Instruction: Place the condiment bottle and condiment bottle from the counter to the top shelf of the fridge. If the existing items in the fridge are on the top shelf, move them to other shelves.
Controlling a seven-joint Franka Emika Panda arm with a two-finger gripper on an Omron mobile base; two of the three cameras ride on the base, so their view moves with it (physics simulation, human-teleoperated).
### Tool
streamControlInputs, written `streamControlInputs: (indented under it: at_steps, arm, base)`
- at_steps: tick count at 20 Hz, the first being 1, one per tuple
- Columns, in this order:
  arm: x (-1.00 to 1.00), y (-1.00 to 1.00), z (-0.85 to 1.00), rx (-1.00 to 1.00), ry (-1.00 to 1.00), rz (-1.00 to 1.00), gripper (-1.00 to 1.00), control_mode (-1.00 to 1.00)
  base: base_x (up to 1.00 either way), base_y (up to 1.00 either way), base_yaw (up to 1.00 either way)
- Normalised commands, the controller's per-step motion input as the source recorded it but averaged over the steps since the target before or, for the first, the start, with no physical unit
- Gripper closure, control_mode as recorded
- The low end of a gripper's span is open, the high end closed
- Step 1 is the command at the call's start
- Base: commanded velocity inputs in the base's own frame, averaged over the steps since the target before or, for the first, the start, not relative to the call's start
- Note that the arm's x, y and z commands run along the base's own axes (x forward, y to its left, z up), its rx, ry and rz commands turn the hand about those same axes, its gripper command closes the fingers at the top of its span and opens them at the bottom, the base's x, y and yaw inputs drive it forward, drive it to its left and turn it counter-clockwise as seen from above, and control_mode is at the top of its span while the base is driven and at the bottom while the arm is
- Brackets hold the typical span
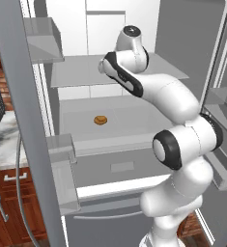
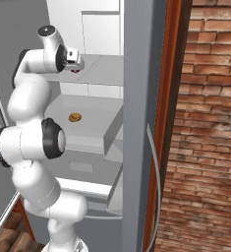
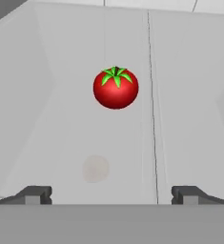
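One tomato (image 3: 116, 88) on the top shelf (image 3: 189, 95) — gripper (image 3: 111, 194) wide open above.

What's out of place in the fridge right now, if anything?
The tomato sits upright on the top shelf, the spot meant for the bottles, just beside its seam. The open gripper points at it, not touching. The bun-like disc lies on the lower shelf. Nothing looks spilled, tipped or damaged.
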Motion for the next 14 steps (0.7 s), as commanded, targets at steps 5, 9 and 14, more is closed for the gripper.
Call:
streamControlInputs:
  at_steps: [5, 9, 14]
  arm:
    - [0.4, 0.19, -0.01, 0.0, 0.0, -0.04, -1.0, -1.0]
    - [0.44, 0.01, -0.1, 0.0, 0.0, -0.05, -1.0, -1.0]
    - [0.32, -0.01, -0.13, 0.01, 0.0, -0.04, -1.0, -1.0]
  base:
    - [0.0, 0.0, 0.0]
    - [0.0, 0.0, 0.0]
    - [0.0, 0.0, 0.0]
